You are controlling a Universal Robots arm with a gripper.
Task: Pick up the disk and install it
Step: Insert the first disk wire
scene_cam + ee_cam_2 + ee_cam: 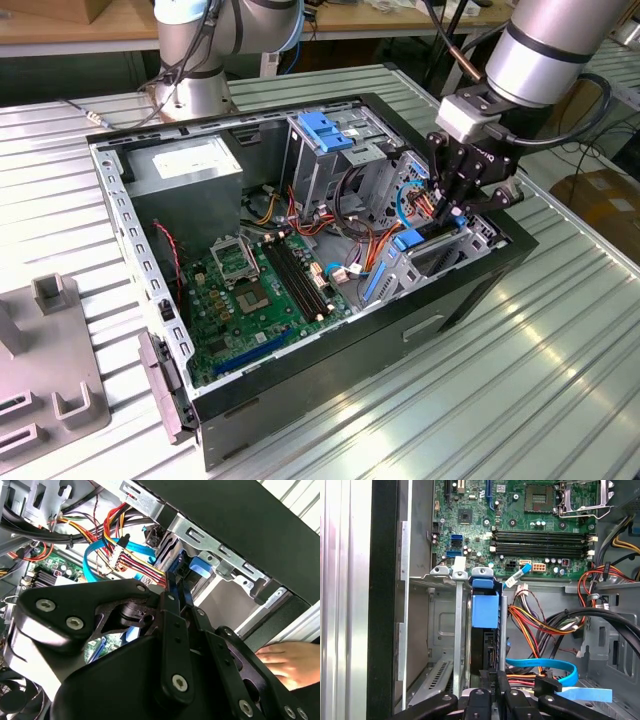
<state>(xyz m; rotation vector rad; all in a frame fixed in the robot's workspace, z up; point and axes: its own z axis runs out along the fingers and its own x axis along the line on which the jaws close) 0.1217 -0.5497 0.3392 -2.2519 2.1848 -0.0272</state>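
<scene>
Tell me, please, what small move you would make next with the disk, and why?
Probably ease it a little deeper into the drive bay: the gripper is shut on the disk, which stands on edge between the bay's rails, its blue frame level with their tops.

The counter (560,370) is ribbed sheet metal, pale and glossy, catching bright glare; the computer case (330,370) on it has matt black painted outer walls and a bare grey, dull steel frame inside; the motherboard (250,300) is green laminate with shiny metal around its socket; the disk (485,611) shows a smooth blue plastic carrier edge and a dark metal body between grey stamped-metal bay rails; the end effector (176,602) is matt black metal or plastic links fastened with bright steel screws; the cables (120,550) wear glossy coloured plastic sheathing; the robot arm (545,45) has a satin silver shell.
</scene>
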